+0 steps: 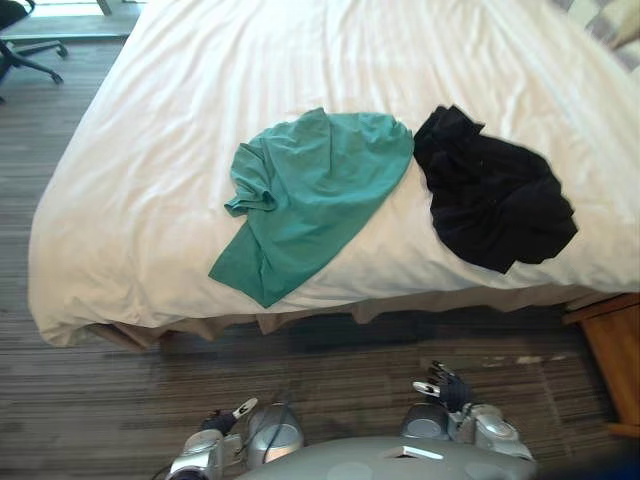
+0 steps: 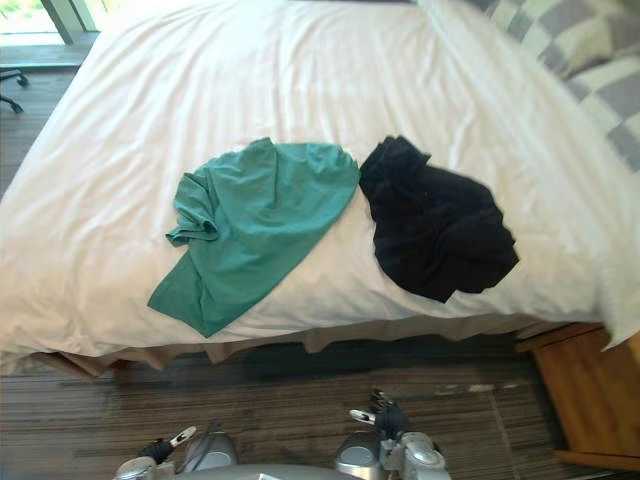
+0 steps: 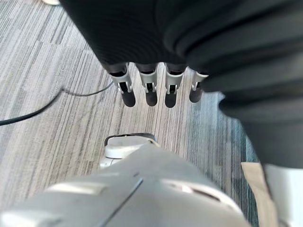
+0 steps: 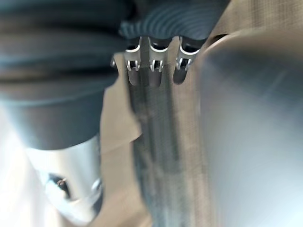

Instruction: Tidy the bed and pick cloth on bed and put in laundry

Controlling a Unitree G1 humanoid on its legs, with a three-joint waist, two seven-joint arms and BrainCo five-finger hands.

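A green shirt (image 1: 310,195) lies spread near the front edge of the white bed (image 1: 150,200), its lower corner reaching towards the edge. Just to its right sits a crumpled black cloth (image 1: 495,200), touching the shirt's upper right corner. My left hand (image 1: 222,420) hangs low at my side above the floor, well short of the bed. Its fingers (image 3: 149,90) are straight and hold nothing. On the other side, my right hand (image 1: 447,388) also hangs low, with its fingers (image 4: 156,66) straight and nothing in them.
A strip of striped wood floor (image 1: 380,370) runs between me and the bed. A wooden bedside table (image 1: 612,350) stands at the right. An office chair (image 1: 20,45) is at the far left. Checked pillows lie at the bed's far right.
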